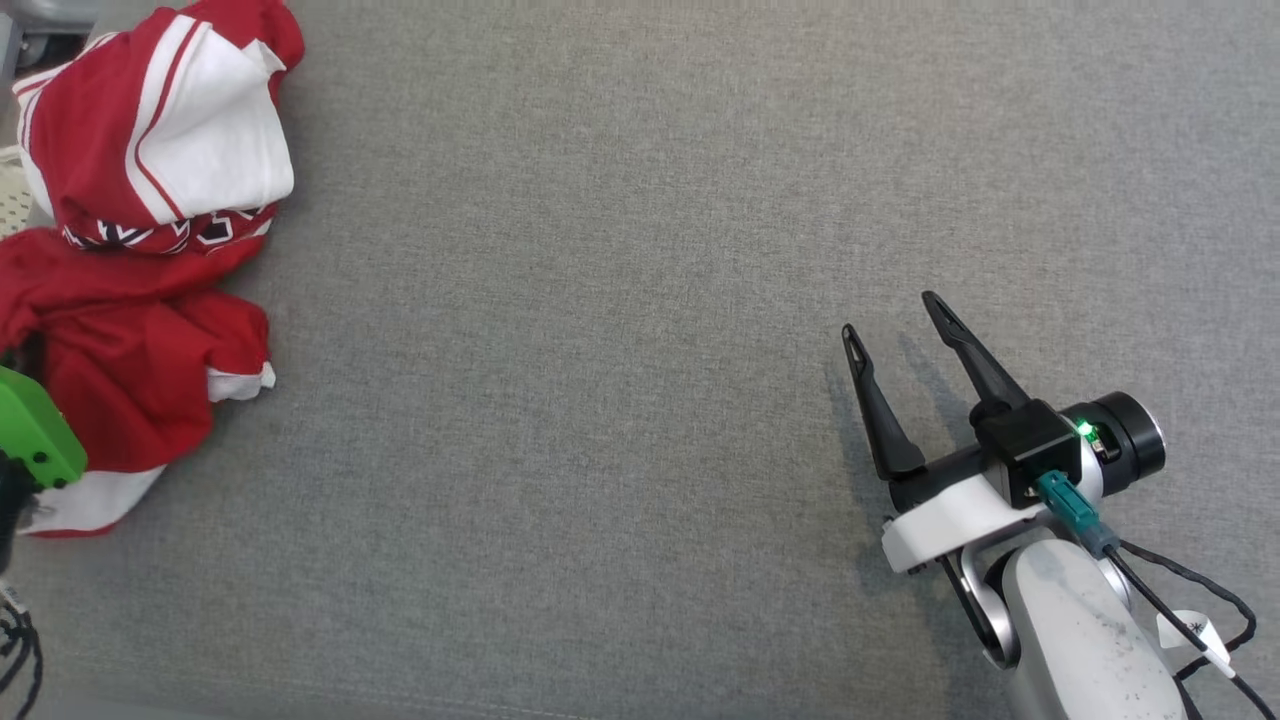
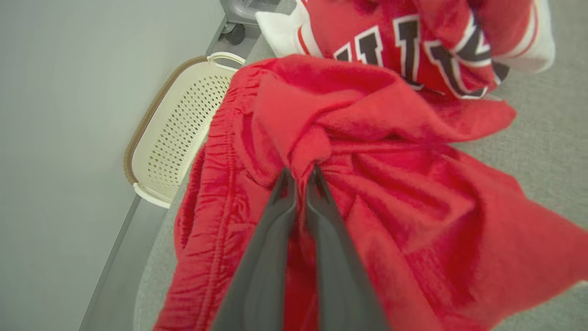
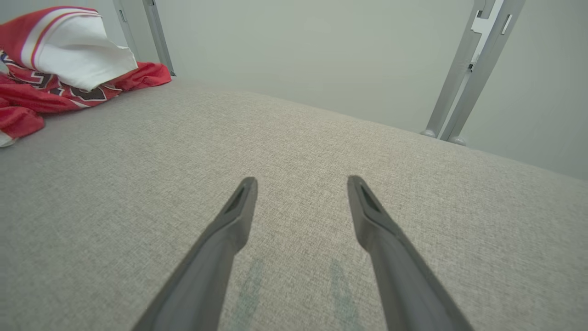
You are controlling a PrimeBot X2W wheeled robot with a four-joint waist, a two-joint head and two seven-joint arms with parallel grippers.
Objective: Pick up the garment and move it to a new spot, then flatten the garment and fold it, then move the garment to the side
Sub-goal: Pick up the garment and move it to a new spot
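My left end effector (image 2: 301, 172) points straight into the garment (image 2: 395, 216). Its two dark fingers are closed on a pinched ridge of red cloth at centre frame in the left wrist view. My right end effector (image 1: 889, 314) sits at the lower right of the head view, angled toward the upper left above the desk (image 1: 600, 400), fingers spread wide with nothing between them.

The garment lies crumpled at the left edge of the head view. It is soft red cloth with white striped panels and dark, white-edged lettering. The desk covering is grey woven fabric.

A cream perforated basket (image 2: 179, 133) appears at the left of the left wrist view, partly hidden behind the cloth. The frame edge cuts off the garment, and the folded lettering is unreadable.
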